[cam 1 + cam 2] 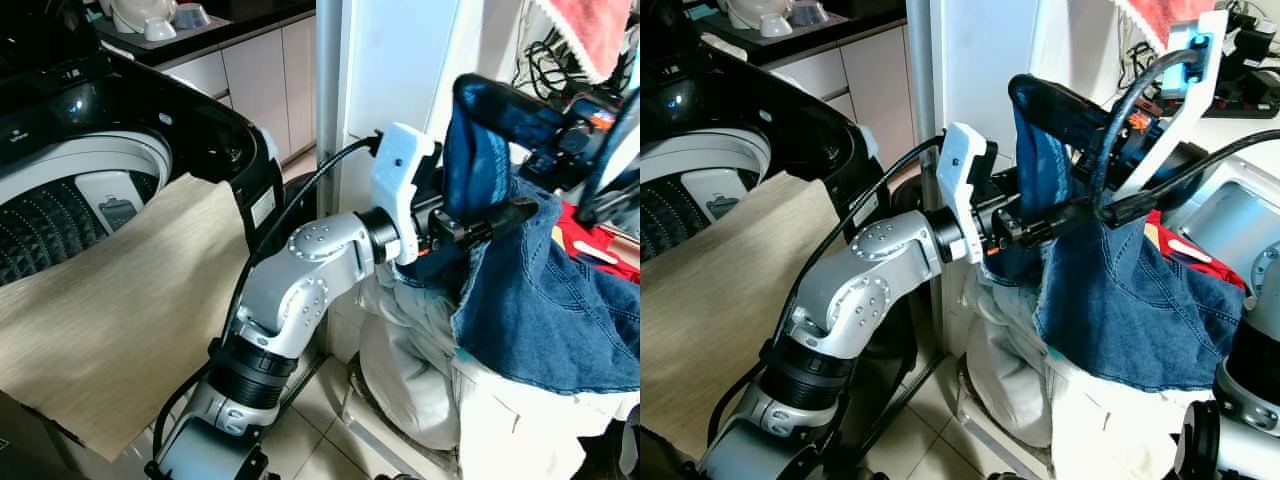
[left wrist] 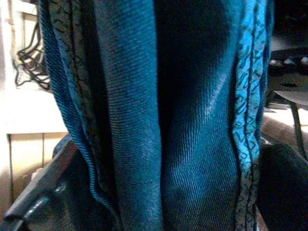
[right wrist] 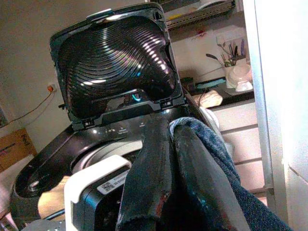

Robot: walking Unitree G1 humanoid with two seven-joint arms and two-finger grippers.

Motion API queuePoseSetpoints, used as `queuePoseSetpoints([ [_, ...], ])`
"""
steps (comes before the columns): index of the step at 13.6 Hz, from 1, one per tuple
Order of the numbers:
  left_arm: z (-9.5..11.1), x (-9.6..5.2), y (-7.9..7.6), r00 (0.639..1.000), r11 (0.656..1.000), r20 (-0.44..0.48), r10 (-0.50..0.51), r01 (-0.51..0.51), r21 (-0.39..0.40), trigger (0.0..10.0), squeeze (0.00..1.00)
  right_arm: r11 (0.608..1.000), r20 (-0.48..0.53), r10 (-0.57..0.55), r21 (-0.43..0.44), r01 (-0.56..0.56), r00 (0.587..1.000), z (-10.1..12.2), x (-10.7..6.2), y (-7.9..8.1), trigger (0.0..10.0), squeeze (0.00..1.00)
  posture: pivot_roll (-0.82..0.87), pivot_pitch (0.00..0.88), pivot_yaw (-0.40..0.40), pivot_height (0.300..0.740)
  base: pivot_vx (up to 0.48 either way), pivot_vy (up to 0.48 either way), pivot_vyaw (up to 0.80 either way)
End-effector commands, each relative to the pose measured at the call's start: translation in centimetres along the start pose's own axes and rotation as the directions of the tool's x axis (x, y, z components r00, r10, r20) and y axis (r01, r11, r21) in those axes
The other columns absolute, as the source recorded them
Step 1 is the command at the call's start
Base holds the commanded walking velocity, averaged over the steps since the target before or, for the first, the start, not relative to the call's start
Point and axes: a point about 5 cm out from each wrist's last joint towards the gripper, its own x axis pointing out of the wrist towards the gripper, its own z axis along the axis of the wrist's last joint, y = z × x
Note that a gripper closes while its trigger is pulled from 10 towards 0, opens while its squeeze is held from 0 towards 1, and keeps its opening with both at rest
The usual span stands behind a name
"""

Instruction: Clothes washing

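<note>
Both grippers are on the denim garment (image 1: 540, 300), lifted above a heap of pale laundry (image 1: 430, 390) to the robot's right of the washing machine (image 1: 130, 130); the right gripper (image 3: 168, 159) has its two black fingers pressed together on a fold of denim at the garment's top edge; the left gripper (image 1: 1040, 222) is pushed in against the cloth lower down, its fingers lying along or under the fabric, and whether they pinch it I cannot tell; the left wrist view is close blue weave and stitched seams, with the gripper's dark fingers apart on either side. The lid (image 3: 115, 62) stands open and the drum (image 1: 60, 225) is exposed, though a beige sheet (image 1: 120, 310) is draped over the near rim and covers part of the opening. Judged step: gripping the denim and holding it up over the pile. To carry it to the drum well afterwards, keep the high grip firm and raise enough that the hanging hem clears the machine's front edge; swing toward the robot's left, over the opening and not over the sheet, so the cloth does not drag it in or snag; let go only once the bulk hangs inside the rim. The garment's long axis runs roughly vertical, pinched edge uppermost, frayed hem (image 1: 1140, 385) pointing down and spreading toward the robot's right over the pile.
</note>
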Motion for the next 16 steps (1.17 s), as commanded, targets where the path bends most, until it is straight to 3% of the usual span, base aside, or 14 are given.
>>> queuePoseSetpoints([
  [1,-0.4,-0.1,0.5,0.999,0.999,-0.019,0.042,-0.043,-0.023,0.0,0.00,1.000,0.015,0.019,-0.024,-0.019,1.000,0.3,0.1,0.6,0.0,0.00,-0.14,0.000,0.026,0.740,0.000,0.000,0.00],
  [3,-0.1,-0.3,1.1,0.997,0.995,0.003,0.080,-0.080,-0.051,0.0,0.00,1.000,0.017,0.015,-0.023,-0.015,1.000,0.3,0.2,0.6,0.0,0.00,-0.14,0.000,0.029,0.740,0.000,0.000,0.00],
  [12,0.2,-0.5,1.1,0.998,0.995,0.042,0.049,-0.045,-0.090,0.0,0.00,0.999,0.029,0.005,-0.036,-0.004,1.000,0.0,0.3,1.1,0.0,0.00,-0.14,0.000,0.050,0.740,0.000,0.000,0.00],
  [13,0.3,-0.6,1.4,0.996,0.994,0.056,0.068,-0.062,-0.094,0.0,0.00,0.999,0.029,0.017,-0.039,-0.016,0.999,0.0,0.3,1.3,4.0,0.26,-0.13,0.000,0.048,0.740,0.000,0.000,0.00],
  [14,0.4,-0.8,1.6,0.994,0.992,0.062,0.085,-0.079,-0.094,0.0,0.00,0.999,0.035,0.023,-0.029,-0.022,0.999,0.0,0.3,1.3,10.0,1.00,-0.13,0.000,0.046,0.740,0.000,0.000,0.00],
  [16,0.6,-1.3,2.5,0.988,0.988,0.082,0.133,-0.126,-0.093,0.0,0.00,1.000,0.067,-0.002,0.000,0.002,0.998,0.0,0.2,1.0,10.0,1.00,-0.13,0.000,0.043,0.740,0.000,0.000,0.00],
])
